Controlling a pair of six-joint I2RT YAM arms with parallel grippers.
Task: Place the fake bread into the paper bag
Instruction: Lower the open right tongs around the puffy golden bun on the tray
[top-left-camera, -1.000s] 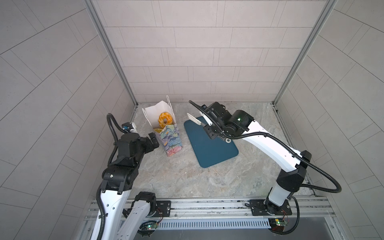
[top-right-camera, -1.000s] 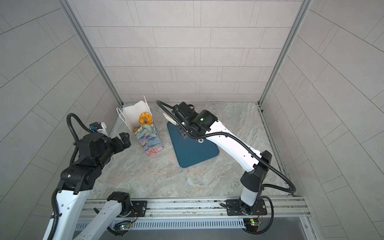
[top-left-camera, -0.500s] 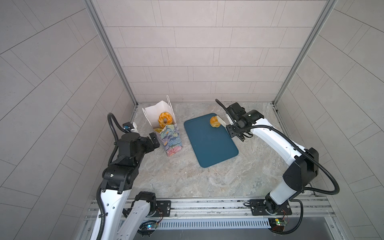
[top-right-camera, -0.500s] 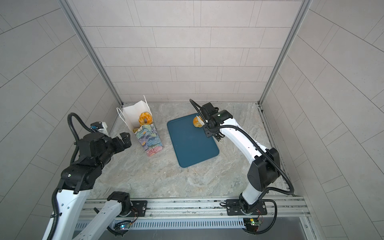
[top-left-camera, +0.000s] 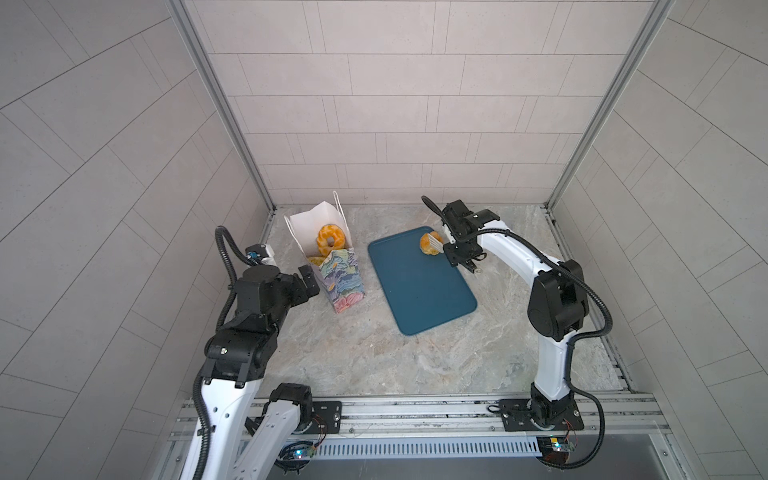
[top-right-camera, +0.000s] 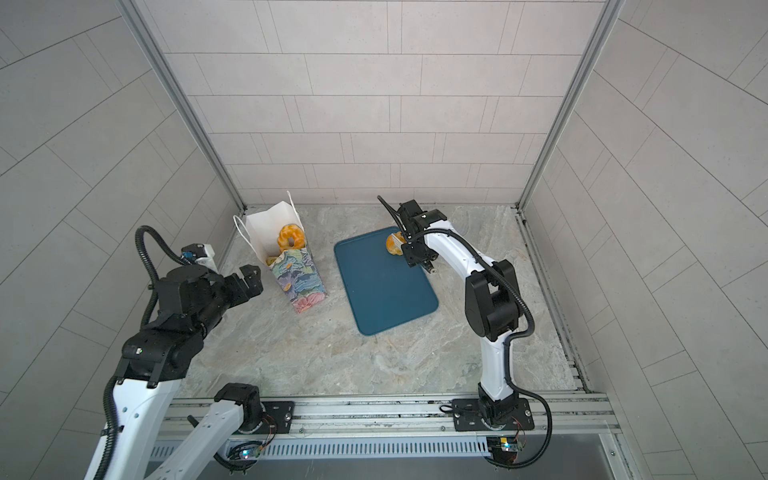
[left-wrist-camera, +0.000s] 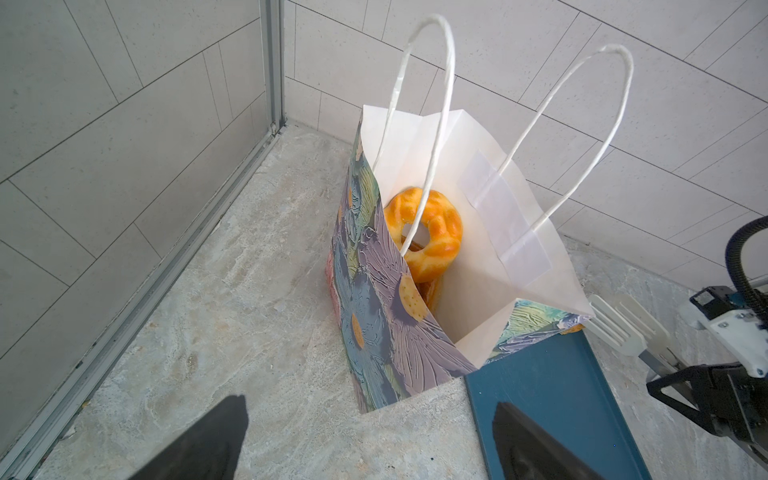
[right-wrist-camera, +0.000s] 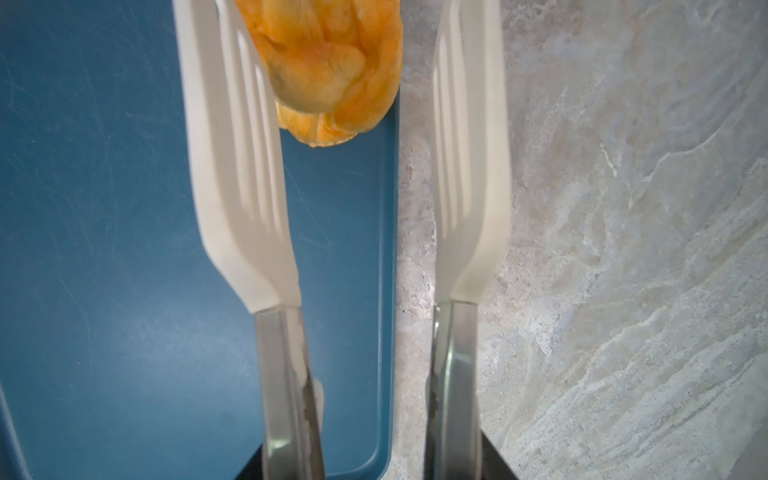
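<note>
Marble table (top-left-camera: 374, 357) fills the floor of the cell. A teal tray (top-left-camera: 419, 291) lies mid-table, bare but for one bread (top-left-camera: 428, 244) at its far corner, right by the rim. The bag (top-left-camera: 338, 278) stands upright just left of the tray, mouth open and handles up. It is likely parked there so the carry from tray to bag is short. Inside, a ring (left-wrist-camera: 432, 232) leans on the white back wall with more bread under it; how many, can't tell.

The right gripper (top-left-camera: 456, 250) is clamped on the handles of the tongs (right-wrist-camera: 237, 166), squeezed only partway. The blades straddle the last bread, one touching its side and the other a gap off, so it isn't pinched yet. My guess is the tongs are there for reach and a wide flat hold on a glossy rounded piece. The left gripper (top-right-camera: 249, 280) is spread fully and holds nothing, hovering just beside the bag's near side — looks posted to steady it.

In the way: the cord handles (left-wrist-camera: 441, 104) arch over the mouth, and the ring takes up the back of it — the drop wants the front gap. The tray rim beside the bread may snag the outer blade.
</note>
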